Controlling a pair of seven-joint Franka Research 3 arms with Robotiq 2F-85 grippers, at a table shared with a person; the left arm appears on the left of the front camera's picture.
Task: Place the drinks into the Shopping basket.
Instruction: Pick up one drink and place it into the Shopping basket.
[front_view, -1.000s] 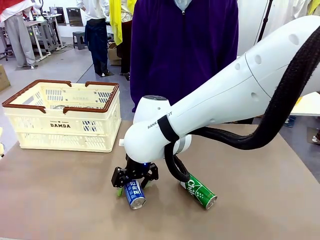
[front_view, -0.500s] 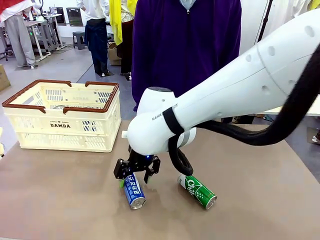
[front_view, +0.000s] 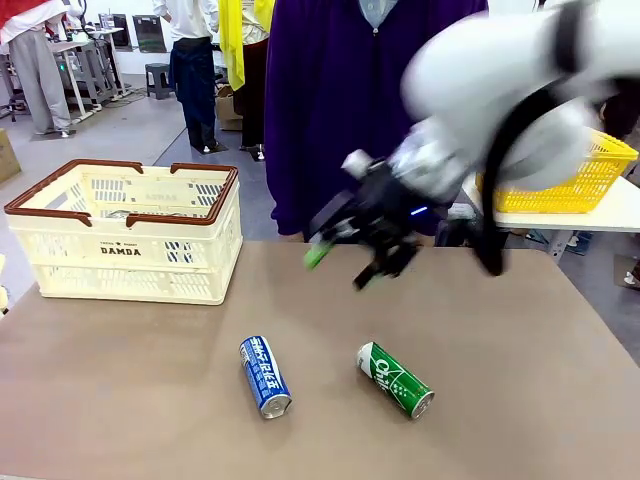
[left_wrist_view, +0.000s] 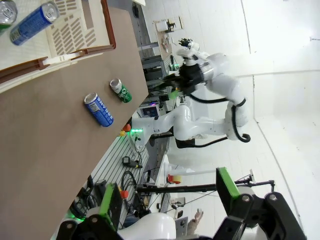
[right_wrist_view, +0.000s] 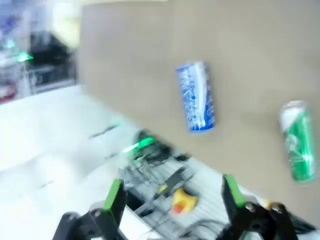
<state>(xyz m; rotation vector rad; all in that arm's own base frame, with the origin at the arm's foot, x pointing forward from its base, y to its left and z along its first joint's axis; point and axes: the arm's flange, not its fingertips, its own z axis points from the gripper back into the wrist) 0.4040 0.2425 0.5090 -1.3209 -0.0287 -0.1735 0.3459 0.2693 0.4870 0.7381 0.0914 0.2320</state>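
Blue can (front_view: 265, 376) and green can (front_view: 396, 379) lay on their sides on the table (front_view: 520, 400), apart, outside the Shopping basket (front_view: 125, 250) at far left. Right gripper (front_view: 340, 268) hung above the table, jaws wide, empty. Left gripper (left_wrist_view: 167, 200) was also spread open, holding nothing.

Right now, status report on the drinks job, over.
Left gripper open, empty; right gripper open, empty, above table. Slim blue metal can and slim green metal can lie on it, outside the cream slotted basket. Nothing in between.
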